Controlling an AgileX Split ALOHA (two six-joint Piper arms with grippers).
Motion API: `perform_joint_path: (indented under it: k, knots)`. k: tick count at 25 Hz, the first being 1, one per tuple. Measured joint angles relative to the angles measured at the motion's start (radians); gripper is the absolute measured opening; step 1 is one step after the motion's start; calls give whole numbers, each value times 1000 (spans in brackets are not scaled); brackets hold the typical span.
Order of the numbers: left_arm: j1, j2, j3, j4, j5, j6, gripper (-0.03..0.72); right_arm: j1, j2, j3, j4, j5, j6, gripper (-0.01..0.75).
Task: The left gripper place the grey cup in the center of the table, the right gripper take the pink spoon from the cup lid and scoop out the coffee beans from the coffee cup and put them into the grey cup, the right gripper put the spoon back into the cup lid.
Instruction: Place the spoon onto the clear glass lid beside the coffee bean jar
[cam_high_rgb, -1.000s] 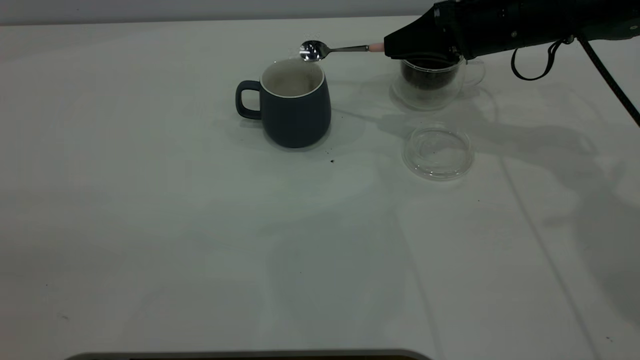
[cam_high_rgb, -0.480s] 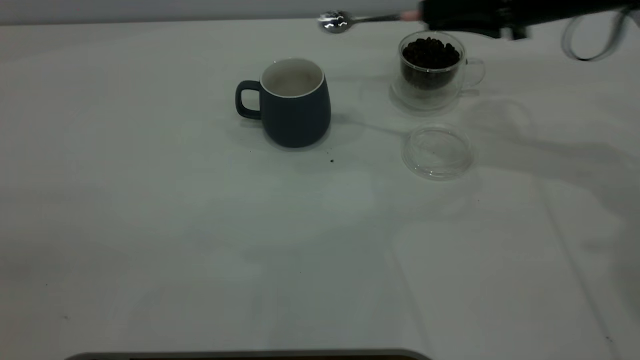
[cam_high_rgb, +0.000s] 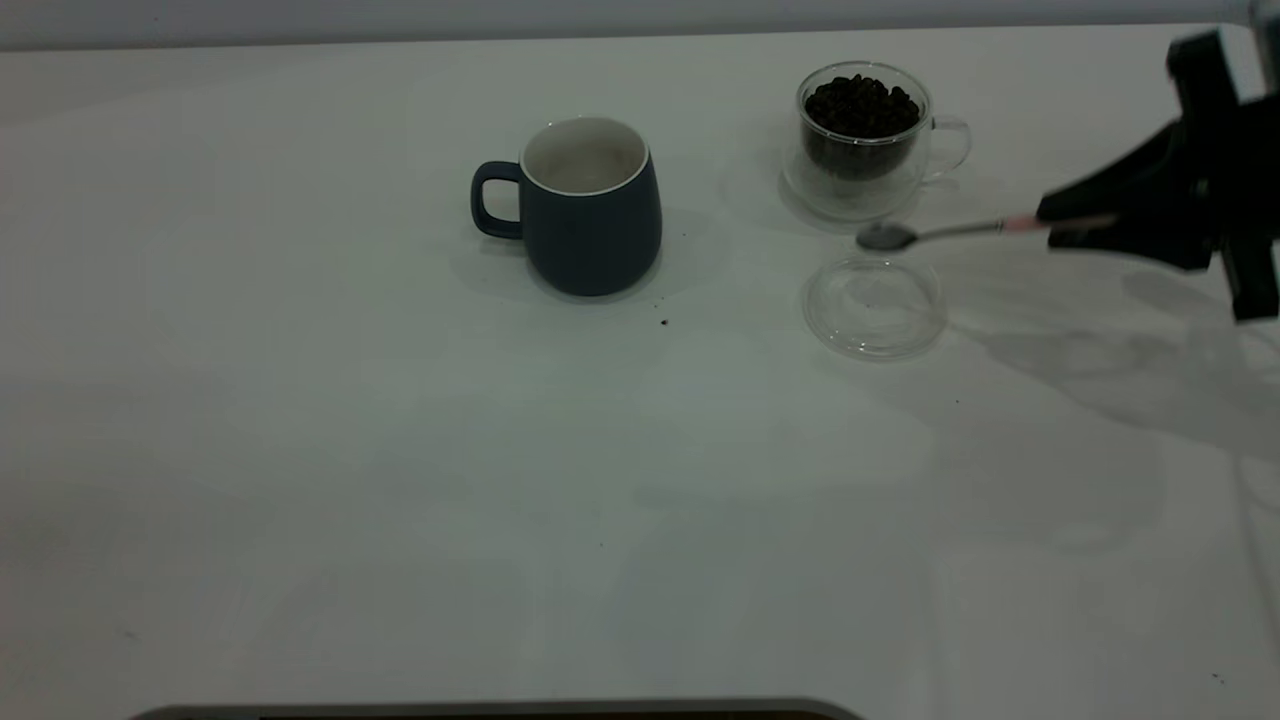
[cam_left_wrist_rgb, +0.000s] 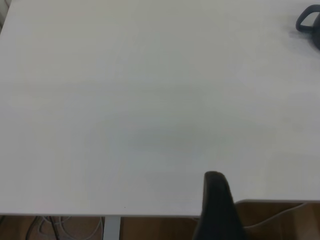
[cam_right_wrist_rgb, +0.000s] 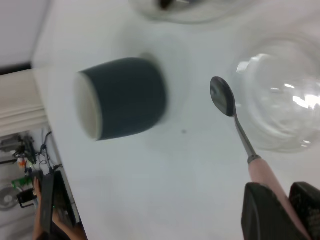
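Right pincer (cam_high_rgb: 1075, 225) clamps the pink spoon (cam_high_rgb: 940, 232) – bowl reaching out over the cup lid (cam_high_rgb: 875, 305).

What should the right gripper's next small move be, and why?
Probably lower and shift the spoon until its bowl is over the lid, then release. The right gripper holds it by the pink handle, bowl hanging at the lid's far edge, between the lid and the glass cup, and looking empty.

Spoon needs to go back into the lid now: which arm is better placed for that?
Right. The right gripper already holds the pink spoon, its bowl just above the cup lid. The left gripper sits back at the table's edge.
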Motion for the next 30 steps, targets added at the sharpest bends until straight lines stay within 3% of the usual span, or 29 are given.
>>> perform_joint_path:
  k: [8,24,27,30]
  knots:
    - [0,0,0,0,0,1,565,-15,193,-52,93,83,-106,106]
    - [0,0,0,0,0,1,565,-5,309,-127,149,169,-208,111]
    - [0,0,0,0,0,1,565,-5,338,-127,159,171,-209,181]
    - [0,0,0,0,0,0,565,-5,350,-127,159,188,-209,324]
